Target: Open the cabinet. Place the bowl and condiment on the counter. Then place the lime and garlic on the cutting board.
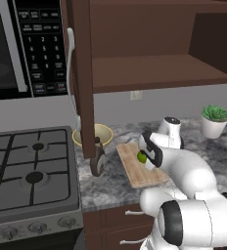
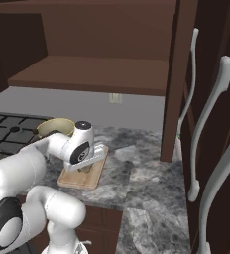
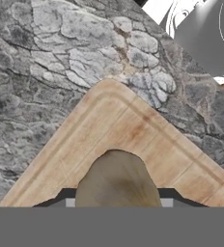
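My gripper (image 3: 118, 200): low over the cutting board (image 3: 128, 140), jaws pressed on the garlic (image 3: 118, 181).
Garlic: between my fingers, at the board.
Lime (image 1: 142, 157): on the board, beside my hand.
Bowl (image 1: 105, 133): on the counter (image 2: 137, 173), next to the stove (image 1: 27, 171).
Cabinet door (image 1: 81, 73): swung open.

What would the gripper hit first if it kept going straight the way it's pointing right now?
Most likely the cutting board. The gripper points down at it, with what looks like the garlic between its fingers, so the garlic would probably touch the wood first. How far above it hangs is unclear.
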Robot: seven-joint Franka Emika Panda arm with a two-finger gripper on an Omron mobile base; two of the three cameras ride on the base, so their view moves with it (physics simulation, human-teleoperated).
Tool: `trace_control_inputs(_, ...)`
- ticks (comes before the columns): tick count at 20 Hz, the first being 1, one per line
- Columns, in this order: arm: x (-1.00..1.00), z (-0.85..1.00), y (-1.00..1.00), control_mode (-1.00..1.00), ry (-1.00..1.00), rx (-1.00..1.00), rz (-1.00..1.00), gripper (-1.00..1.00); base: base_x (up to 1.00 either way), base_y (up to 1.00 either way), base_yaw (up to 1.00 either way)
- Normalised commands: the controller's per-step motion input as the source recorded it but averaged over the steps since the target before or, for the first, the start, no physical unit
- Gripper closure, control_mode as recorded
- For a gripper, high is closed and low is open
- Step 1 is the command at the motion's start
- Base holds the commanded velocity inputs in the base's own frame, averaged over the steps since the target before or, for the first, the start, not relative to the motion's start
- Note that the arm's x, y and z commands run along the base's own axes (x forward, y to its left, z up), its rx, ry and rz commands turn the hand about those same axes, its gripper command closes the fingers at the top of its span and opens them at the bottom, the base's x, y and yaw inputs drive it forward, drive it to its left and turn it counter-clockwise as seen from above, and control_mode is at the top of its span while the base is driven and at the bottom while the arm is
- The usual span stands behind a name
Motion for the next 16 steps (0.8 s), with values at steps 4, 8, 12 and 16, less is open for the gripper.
trace_control_inputs(4, 0.0, -0.12, 0.24, -1.0, -0.02, -0.05, -0.02, 1.0, 0.0, 0.0, 0.0)
trace_control_inputs(8, 0.0, -0.15, 0.19, -1.0, -0.03, -0.03, -0.02, 1.0, 0.0, 0.0, 0.0)
trace_control_inputs(12, 0.0, -0.16, 0.19, -1.0, -0.04, -0.01, -0.03, 1.0, 0.0, 0.0, 0.0)
trace_control_inputs(16, 0.0, -0.18, 0.15, -1.0, -0.03, 0.0, -0.03, 1.0, 0.0, 0.0, 0.0)
